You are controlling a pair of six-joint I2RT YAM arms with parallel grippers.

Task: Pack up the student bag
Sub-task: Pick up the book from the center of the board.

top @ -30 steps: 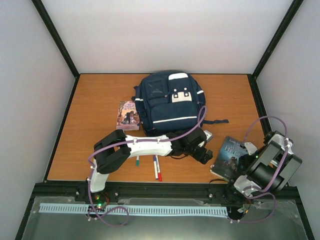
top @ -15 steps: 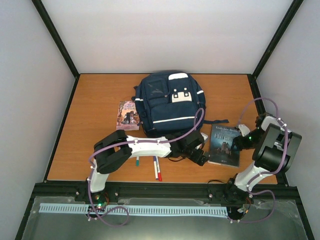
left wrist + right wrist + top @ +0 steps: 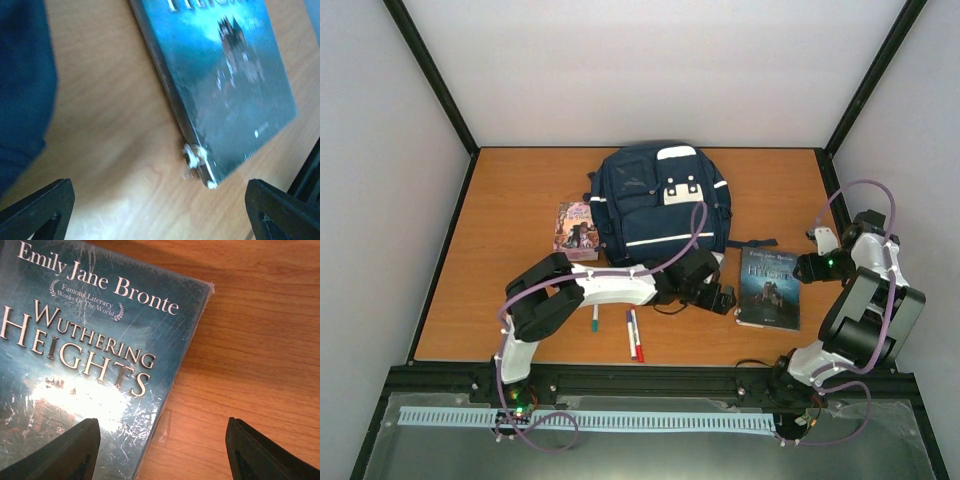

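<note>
Top external view: the student bag (image 3: 660,205) lies at the back of the table (image 3: 510,220). A blue book (image 3: 769,287) lies near it, not packed. The left gripper (image 3: 724,301) and right gripper (image 3: 804,268) sit either side of the book, both open and empty. Next, I think one must grab the book.

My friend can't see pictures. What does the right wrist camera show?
A blue book, Wuthering Heights by Emily Jane Bronte, lies flat on an orange wooden table. The right claw hangs open over the book's edge, its two dark fingertips at the bottom of the picture.
</note>
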